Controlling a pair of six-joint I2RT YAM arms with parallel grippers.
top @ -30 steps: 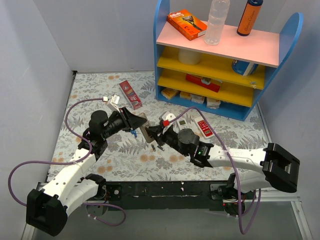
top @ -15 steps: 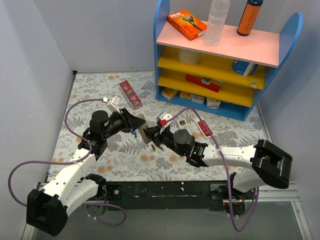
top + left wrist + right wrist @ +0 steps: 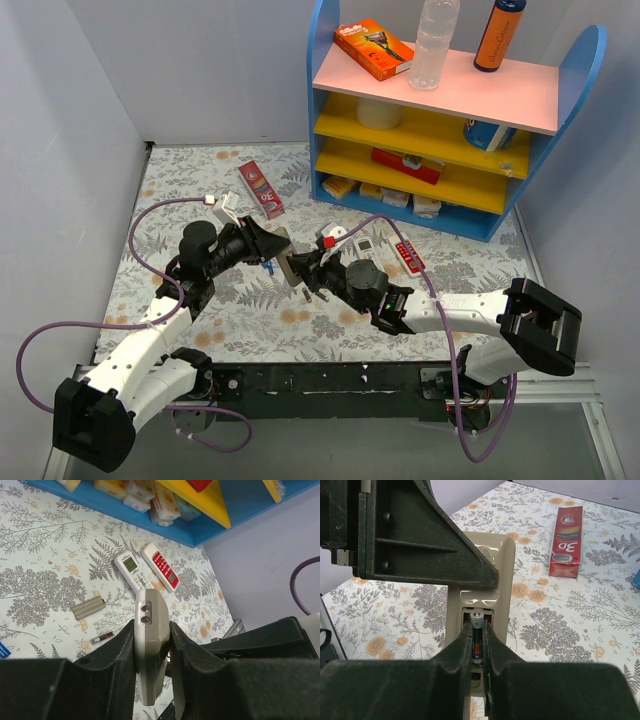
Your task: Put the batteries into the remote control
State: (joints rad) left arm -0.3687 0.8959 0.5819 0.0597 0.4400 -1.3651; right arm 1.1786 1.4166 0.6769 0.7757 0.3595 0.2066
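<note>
Mid-counter, above the surface: the left claw (image 3: 272, 248) is clamping the remote control (image 3: 150, 615) edge-on by its front and back faces, lifted off the counter (image 3: 200, 180). No shift in that arm over the last second.

The right arm is the 1 changing. Its elbow has been swinging in from the right edge and its wrist creeping leftward, closing on the remote. The right claw (image 3: 478, 630) is now pinching 1 battery (image 3: 478, 639) lengthwise, fingers nearly together around it, and the battery is sitting in the mouth of the open battery bay (image 3: 487, 612), metal cap pointing up the remote's back.

Reading: insertion is underway, not finished. The battery looks partly in, and the claw is gripping it, so the seating is not proven.

Lying on the counter near the middle: a 2nd loose battery (image 3: 102, 638), the beige battery cover (image 3: 88, 608), and further right a white screened remote (image 3: 131, 569) beside a red-faced remote (image 3: 161, 573). The cover is waiting its turn.
</note>
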